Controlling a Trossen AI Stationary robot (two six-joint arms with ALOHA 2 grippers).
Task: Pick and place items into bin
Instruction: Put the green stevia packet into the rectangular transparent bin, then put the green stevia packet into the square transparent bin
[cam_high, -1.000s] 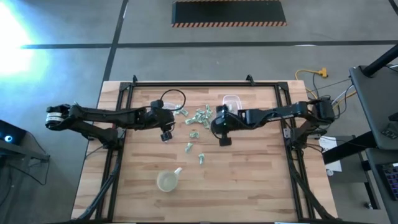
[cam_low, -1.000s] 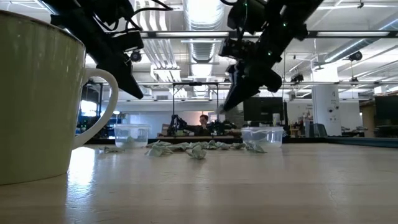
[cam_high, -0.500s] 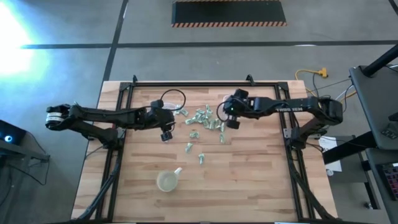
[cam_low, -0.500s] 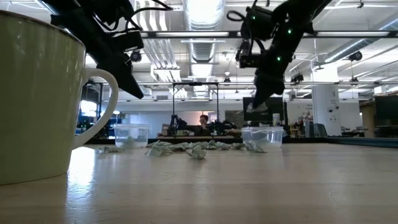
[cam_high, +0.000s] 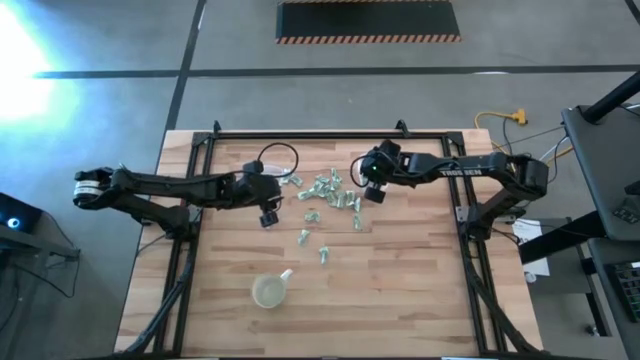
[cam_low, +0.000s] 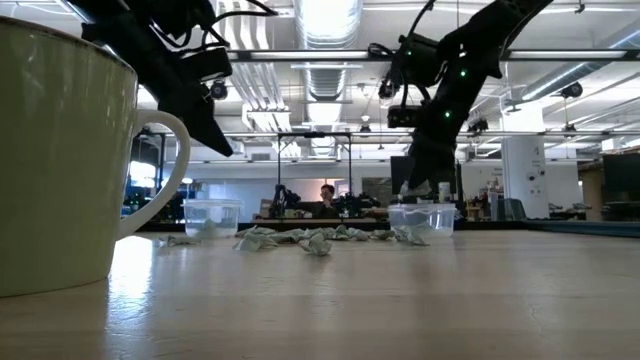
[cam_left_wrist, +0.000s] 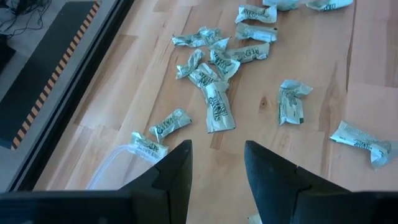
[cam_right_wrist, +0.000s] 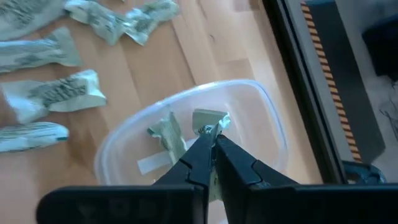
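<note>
1. a small pale green and silvery packet (cam_right_wrist: 210, 119), flat and crinkled, is pinched at one end between the tips of the right gripper (cam_right_wrist: 211, 138), directly above the clear plastic oval bin (cam_right_wrist: 264, 106) near the table's far edge.
2. the packet's long axis runs out from the fingertips and away toward the bin's far wall, more or less in line with the fingers; how far it tilts downward i cannot tell.
3. the right gripper's two dark fingers are pressed nearly together on the packet's end. another packet (cam_right_wrist: 166, 134) already lies inside the bin.
4. risk, as a judgement: the hold is only on the packet's edge, so the packet could cling to one finger when let go, or flutter sideways and land on the rim or outside the bin.
5. many more packets lie scattered on the light wooden table (cam_high: 400, 270), clustered between the two arms (cam_high: 330, 188).
6. the left gripper (cam_left_wrist: 216, 163) waits over the table near that cluster, fingers spread apart and holding nothing.
7. a second clear bin (cam_high: 279, 158) sits by the left arm; a yellowish round cup with a handle (cam_high: 270, 290) stands well apart, nearer the front.
</note>
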